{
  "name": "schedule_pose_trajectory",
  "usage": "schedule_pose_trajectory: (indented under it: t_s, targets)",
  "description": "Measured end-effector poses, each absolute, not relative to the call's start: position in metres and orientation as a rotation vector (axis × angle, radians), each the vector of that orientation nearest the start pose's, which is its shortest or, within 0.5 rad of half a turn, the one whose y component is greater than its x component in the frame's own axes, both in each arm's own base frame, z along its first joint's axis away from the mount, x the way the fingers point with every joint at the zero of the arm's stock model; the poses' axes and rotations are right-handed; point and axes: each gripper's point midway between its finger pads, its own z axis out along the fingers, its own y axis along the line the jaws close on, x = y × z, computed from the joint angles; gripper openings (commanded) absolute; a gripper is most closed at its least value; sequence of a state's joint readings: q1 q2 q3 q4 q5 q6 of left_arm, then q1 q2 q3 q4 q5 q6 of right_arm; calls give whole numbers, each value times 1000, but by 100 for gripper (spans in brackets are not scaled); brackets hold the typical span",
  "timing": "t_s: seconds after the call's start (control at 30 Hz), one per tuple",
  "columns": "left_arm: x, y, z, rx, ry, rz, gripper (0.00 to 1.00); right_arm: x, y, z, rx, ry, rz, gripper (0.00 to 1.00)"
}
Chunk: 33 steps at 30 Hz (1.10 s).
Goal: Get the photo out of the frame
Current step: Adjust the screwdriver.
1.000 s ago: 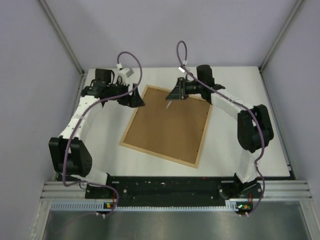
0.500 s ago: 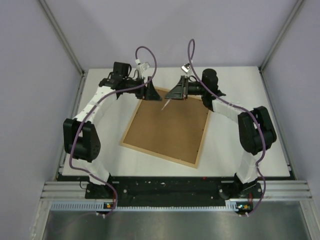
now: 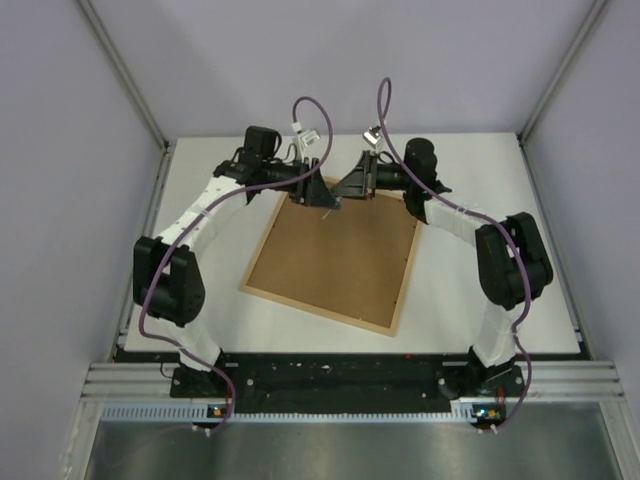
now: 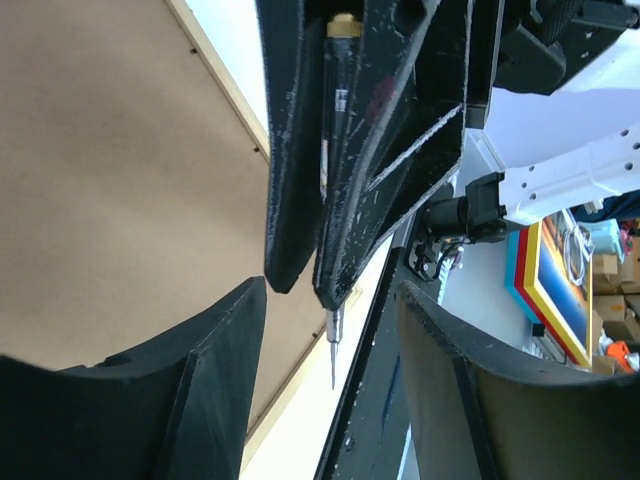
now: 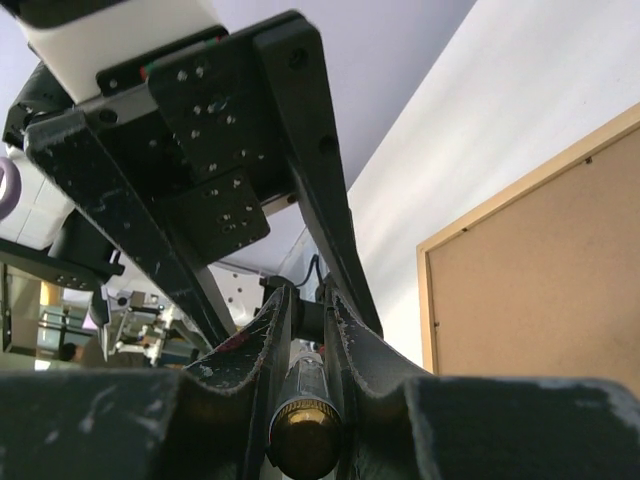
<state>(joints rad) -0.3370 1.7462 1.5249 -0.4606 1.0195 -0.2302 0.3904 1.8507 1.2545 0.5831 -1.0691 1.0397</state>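
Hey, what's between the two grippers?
A thin metal-tipped tool, clamped in the right gripper, its tip poking toward the open left gripper; the left wrist view shows it.

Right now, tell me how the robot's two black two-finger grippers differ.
The left gripper is open and empty; the right gripper is shut on a slim brass-capped, metal-tipped tool. The left points rightward, the right leftward. Both are black and hang close together over the far edge of the light-wood frame.

A plain brown backing board (image 3: 335, 255) fills a pale tan wooden frame (image 3: 316, 312) on a white desk (image 3: 480, 180). The cables (image 3: 379, 105) are purple; a tool (image 5: 305, 425) has a brass-coloured cap.
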Motion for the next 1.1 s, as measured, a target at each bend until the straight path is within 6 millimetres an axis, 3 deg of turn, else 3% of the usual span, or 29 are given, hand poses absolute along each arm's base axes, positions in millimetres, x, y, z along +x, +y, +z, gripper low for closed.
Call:
schedule_pose_trajectory:
  t_s: [0.27,0.4,0.47,0.57,0.63,0.8,0.9,1.0,1.1]
  targets:
    - [334,-289,238,717,2149,-1422,27,357,332,255,-383,1933,1860,0]
    - [334,-290,238,723,2148,-1416,1,359,332,250,-372,1952,1856,0]
    - [334,-290,236,718,2157,-1411,0,359,332,249,-375,1953,1850,6]
    - [333,-290,236,719,2159,-1411,0,358,331,249,-399,1949,1846,40]
    - [332,-290,236,730,2158,-1414,0,358,331,249,-421,1953,1833,50]
    - [319,-286,230,798,2173,-1423,0,368,312,248,-545,1939,1782,53]
    - [306,-282,227,860,2183,-1443,0,372,290,249,-627,1915,1771,53]
    - [292,-278,224,914,2195,-1471,0,365,274,247,-710,1888,1800,53]
    - [281,-276,222,956,2206,-1499,0,353,274,246,-785,1863,1839,53]
